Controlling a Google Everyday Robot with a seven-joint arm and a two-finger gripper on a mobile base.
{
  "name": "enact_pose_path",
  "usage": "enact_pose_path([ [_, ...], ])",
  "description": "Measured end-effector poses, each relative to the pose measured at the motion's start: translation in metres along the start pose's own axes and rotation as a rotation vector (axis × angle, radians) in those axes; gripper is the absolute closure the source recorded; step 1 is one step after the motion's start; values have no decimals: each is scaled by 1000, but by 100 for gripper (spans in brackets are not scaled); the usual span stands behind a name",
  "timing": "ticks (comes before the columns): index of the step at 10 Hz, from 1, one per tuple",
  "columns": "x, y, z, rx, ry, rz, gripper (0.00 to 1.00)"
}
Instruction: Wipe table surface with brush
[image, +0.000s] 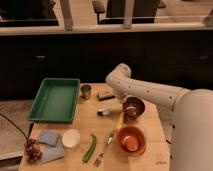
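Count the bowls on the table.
2. A dark bowl sits right of centre; an orange bowl sits just in front, nearer the camera. The end effector hangs by the dark bowl; the arm may hide others.

Cafeteria-like room, chairs (131, 7), long counter (60, 31)
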Motion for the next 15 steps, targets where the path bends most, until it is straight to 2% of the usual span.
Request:
enact_pose_path([
  [2, -33, -19, -2, 21, -29, -25, 100],
  [4, -76, -32, -5, 34, -61, -83, 100],
  [5, -91, -35, -6, 37, -73, -116, 100],
  [6, -105, -31, -5, 30, -84, -161, 100],
  [8, -116, -8, -6, 3, -92, -222, 100],
  [11, -98, 26, -8, -26, -84, -260, 100],
  [13, -52, 44, -8, -34, -67, -224, 100],
  [15, -16, 42, -5, -30, -57, -171, 100],
])
